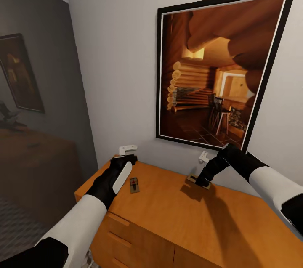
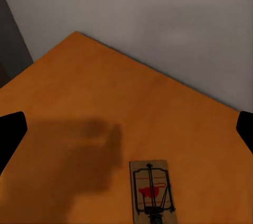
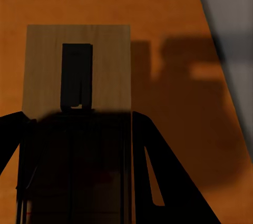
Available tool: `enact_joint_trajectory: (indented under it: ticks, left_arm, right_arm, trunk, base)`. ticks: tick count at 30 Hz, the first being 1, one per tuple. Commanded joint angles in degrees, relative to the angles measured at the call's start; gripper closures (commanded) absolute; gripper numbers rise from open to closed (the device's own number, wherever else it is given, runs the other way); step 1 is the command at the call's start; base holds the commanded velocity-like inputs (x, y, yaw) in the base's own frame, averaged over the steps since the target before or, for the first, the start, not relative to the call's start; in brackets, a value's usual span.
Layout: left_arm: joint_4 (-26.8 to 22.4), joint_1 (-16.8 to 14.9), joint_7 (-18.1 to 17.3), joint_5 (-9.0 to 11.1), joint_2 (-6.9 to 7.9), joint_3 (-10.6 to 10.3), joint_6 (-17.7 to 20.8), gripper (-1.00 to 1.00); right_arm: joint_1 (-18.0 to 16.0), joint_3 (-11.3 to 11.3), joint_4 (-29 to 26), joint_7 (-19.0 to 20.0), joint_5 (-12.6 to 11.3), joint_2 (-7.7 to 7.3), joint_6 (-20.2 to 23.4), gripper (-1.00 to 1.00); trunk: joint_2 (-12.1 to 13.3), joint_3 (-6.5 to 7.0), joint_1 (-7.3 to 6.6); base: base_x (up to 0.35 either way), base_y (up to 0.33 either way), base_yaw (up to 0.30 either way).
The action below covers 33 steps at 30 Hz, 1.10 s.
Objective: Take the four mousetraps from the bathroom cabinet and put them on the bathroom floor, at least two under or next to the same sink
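A: Nearest in the head view, what do you see?

B: Both arms reach over the orange-brown cabinet (image 1: 176,217). The left gripper (image 1: 126,162) hangs above its left rear corner, and a mousetrap (image 1: 134,184) lies flat on the top just beside it. The right gripper (image 1: 203,182) is down on a second mousetrap (image 1: 198,181) near the back edge.

A: What does the left wrist view add?

B: The first mousetrap (image 2: 152,192) up close: a wooden board with a dark wire frame and a red patch in the middle. The left gripper's fingers (image 2: 10,137) stand at the two edges of the picture, spread wide, with nothing between them, and the mousetrap lies apart from them on the cabinet top (image 2: 79,92).

A: And the right wrist view?

B: The second mousetrap (image 3: 79,71) sits between the dark fingers (image 3: 163,182), its far end sticking out with a dark metal plate on it. The fingers flank its sides closely; I cannot tell whether they are actually clamped on it.

A: Farther back?

B: Two small white fittings (image 1: 127,149) on the wall, then a black-framed picture (image 1: 219,70) of a log-cabin interior. No writing or label is readable anywhere.
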Motion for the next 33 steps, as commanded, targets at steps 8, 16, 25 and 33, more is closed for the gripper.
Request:
enact_joint_trajectory:
  ticks: [8,16,25,33]
  left_arm:
    - [1.01,-0.42,0.44,0.35,0.00,-0.12,0.84,-1.00]
    - [2.12,-1.56,0.37,0.40,0.00,-0.12,2.03,-1.00]
    - [3.98,-1.65,0.34,0.57,0.00,-0.18,1.72,-1.00]
    - [3.50,-1.81,0.34,0.73,0.00,-0.56,2.07,-1.00]
  right_arm:
    - [-0.04,0.01,-0.17,0.15,0.07,-0.06,0.57,1.00]
    - [-0.04,0.00,-0.17,0.12,0.07,-0.05,0.32,1.00]
    - [-0.04,-0.01,-0.17,0.07,0.06,-0.05,0.28,1.00]
    - [-0.04,-0.02,-0.17,0.07,-0.01,-0.05,0.28,1.00]
  trunk:
    - [-0.10,-0.12,0.02]
    - [-0.10,-0.12,0.02]
    - [-0.10,-0.12,0.02]
    - [-0.10,-0.12,0.02]
  base:
    - [0.000,0.000,0.000]
    - [0.000,0.000,0.000]
    - [0.000,0.000,0.000]
    - [0.000,0.000,0.000]
